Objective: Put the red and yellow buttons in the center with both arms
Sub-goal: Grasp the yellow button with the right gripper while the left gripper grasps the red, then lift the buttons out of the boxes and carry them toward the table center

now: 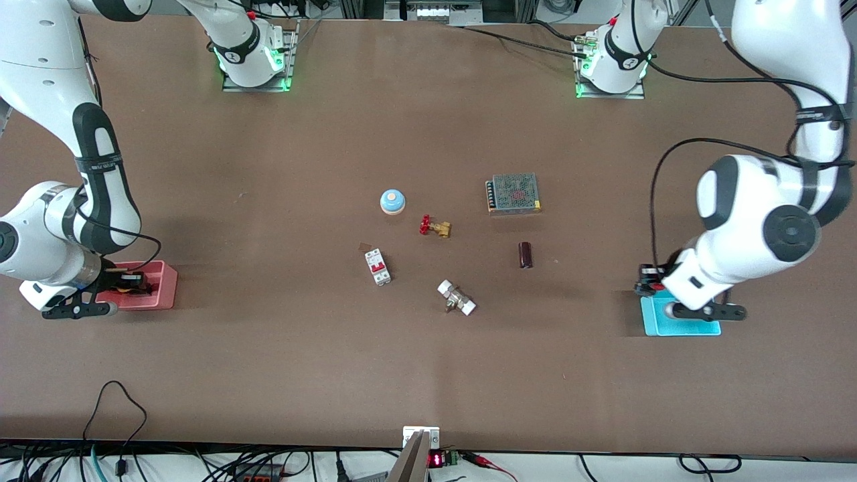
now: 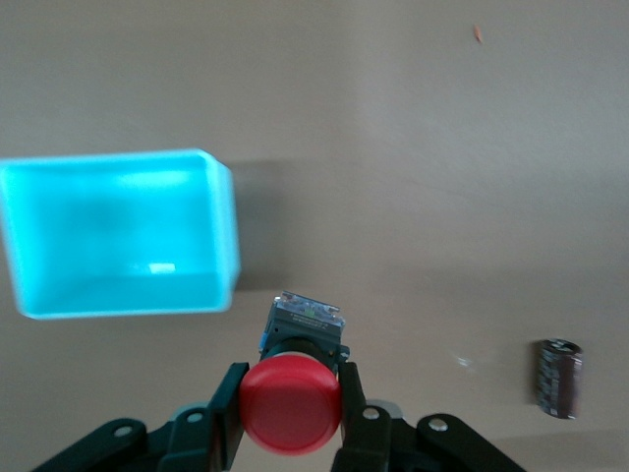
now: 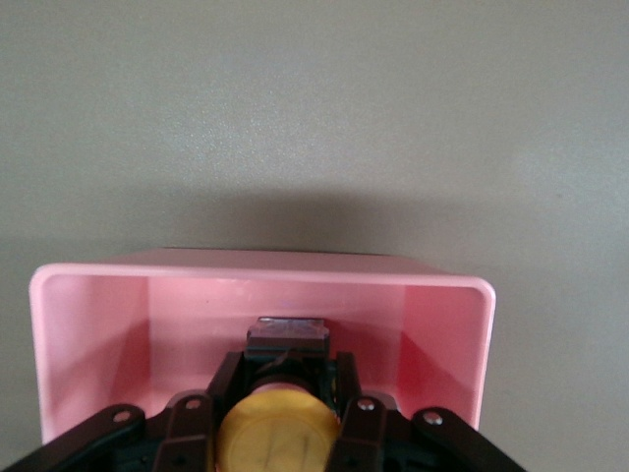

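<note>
A brown bench (image 1: 268, 375) seen from above, with a white robot arm reaching in at each end.

The left gripper (image 2: 291, 418) hangs above the bench just beside the cyan bin (image 1: 679, 321), at the bin's edge that faces the middle of the bench. Its fingers (image 2: 228, 418) are closed narrowly on the red button (image 2: 291, 405), pinching the red cap from both sides. The button's dark body points down toward the bench, clear of the bin.

The right gripper (image 3: 278, 433) is over the pink bin (image 1: 164, 284), at the right arm's end of the bench. Its fingers (image 3: 356, 433) grip the yellow button (image 3: 278, 438) on both sides of the cap, and the button's black body sits within the bin's walls. Whether the button touches the bin floor cannot be told.

The landmark for the middle of the bench is the red-handled brass valve (image 1: 435, 227). Just beside it, farther from the front camera, sits a blue dome on a tan base (image 1: 392, 201). A metal mesh power supply (image 1: 513, 193) lies toward the left arm's end from the valve. A dark cylinder (image 1: 525, 254) lies nearer the camera than the power supply. A white breaker with a red switch (image 1: 377, 266) and a white-capped metal fitting (image 1: 456, 297) lie nearer the camera than the valve.
</note>
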You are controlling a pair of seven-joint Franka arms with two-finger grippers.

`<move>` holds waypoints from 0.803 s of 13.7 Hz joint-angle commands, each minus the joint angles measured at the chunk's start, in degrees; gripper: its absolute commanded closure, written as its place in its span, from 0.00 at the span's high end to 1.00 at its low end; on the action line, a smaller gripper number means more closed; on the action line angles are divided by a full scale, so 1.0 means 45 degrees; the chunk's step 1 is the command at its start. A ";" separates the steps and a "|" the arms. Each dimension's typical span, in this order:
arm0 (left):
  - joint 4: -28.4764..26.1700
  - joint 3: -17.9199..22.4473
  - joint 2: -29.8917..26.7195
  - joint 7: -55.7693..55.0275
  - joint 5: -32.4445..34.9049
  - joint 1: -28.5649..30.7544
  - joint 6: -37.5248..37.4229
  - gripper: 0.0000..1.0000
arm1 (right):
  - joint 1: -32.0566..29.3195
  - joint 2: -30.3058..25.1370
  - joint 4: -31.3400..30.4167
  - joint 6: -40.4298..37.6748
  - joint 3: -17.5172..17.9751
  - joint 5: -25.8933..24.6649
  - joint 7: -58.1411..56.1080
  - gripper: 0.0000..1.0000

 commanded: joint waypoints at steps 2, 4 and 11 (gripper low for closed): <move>-0.0762 -0.0542 0.0042 -0.1415 -0.0421 -0.0458 0.0504 0.21 | -0.0173 -0.0077 0.0162 -0.0251 0.0128 0.0192 -0.0478 0.23; -0.1326 -0.0954 0.0218 -0.2119 -0.0421 -0.0613 0.1535 0.21 | -0.0114 -0.1030 0.0433 -0.1650 0.0148 0.0133 -0.0478 0.23; -0.1720 -0.0916 0.1312 -0.3333 -0.0304 -0.1981 0.2947 0.25 | 0.1601 -0.2636 0.2467 -0.6636 0.0167 0.0152 0.0493 0.23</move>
